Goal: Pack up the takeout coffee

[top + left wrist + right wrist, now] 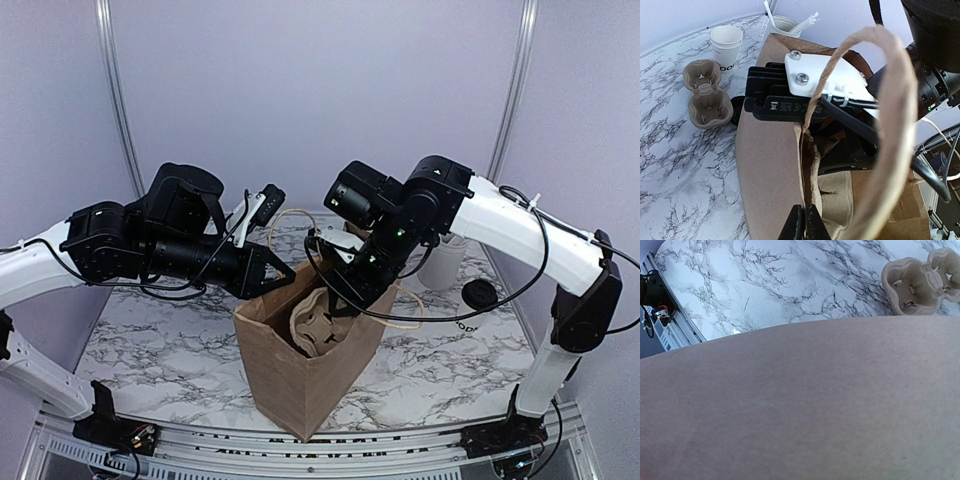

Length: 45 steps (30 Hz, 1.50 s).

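The takeout coffee (478, 298), a small white cup with a black lid, stands on the marble at the right, apart from both grippers. A brown paper bag (290, 390) stands open at the centre with a cardboard cup carrier (315, 325) inside. My left gripper (290, 275) is shut on the bag's left rim. In the left wrist view its tips (804, 225) pinch the paper edge of the bag (770, 170). My right gripper (345, 295) reaches into the bag's mouth from the right. Its fingers are hidden, because the bag's wall (800, 405) fills the right wrist view.
A second cardboard carrier (705, 95) lies on the table beyond the bag. Behind it stand an open white cup with lettering (726, 47) and a cup of white utensils (782, 22). The bag's paper handle (900, 100) loops up close to the left wrist camera.
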### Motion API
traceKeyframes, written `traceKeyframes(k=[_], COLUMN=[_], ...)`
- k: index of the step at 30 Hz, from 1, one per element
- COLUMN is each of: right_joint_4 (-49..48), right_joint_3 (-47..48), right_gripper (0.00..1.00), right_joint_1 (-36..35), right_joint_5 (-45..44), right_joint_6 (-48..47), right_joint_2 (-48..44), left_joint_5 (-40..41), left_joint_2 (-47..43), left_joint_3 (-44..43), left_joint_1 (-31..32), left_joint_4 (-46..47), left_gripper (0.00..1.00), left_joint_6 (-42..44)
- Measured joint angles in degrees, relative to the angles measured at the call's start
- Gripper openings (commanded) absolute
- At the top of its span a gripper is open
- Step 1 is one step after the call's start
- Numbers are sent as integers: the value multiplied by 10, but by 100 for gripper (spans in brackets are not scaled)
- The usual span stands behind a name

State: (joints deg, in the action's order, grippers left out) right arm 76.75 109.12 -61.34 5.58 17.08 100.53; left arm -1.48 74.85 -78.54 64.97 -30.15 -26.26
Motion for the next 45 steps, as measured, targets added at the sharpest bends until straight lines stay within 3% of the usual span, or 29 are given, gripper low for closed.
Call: traceKeyframes(k=[17, 36, 45], right_joint_4=[6, 12, -41], right_joint_3=[17, 48, 48], right_gripper=[68, 84, 86], right_joint_1=[-2, -2, -1], right_joint_5=[-9, -38, -34], right_joint_6=[6, 13, 16], right_joint_2=[0, -4, -58], left_joint_5=[0, 11, 32], left_joint_2=[-7, -16, -27], left_joint_3=[3, 13, 19], left_joint_1=[2, 3, 3], left_joint_4=[9, 17, 17], left_gripper=[5, 0, 0], left_joint_6=[0, -3, -10])
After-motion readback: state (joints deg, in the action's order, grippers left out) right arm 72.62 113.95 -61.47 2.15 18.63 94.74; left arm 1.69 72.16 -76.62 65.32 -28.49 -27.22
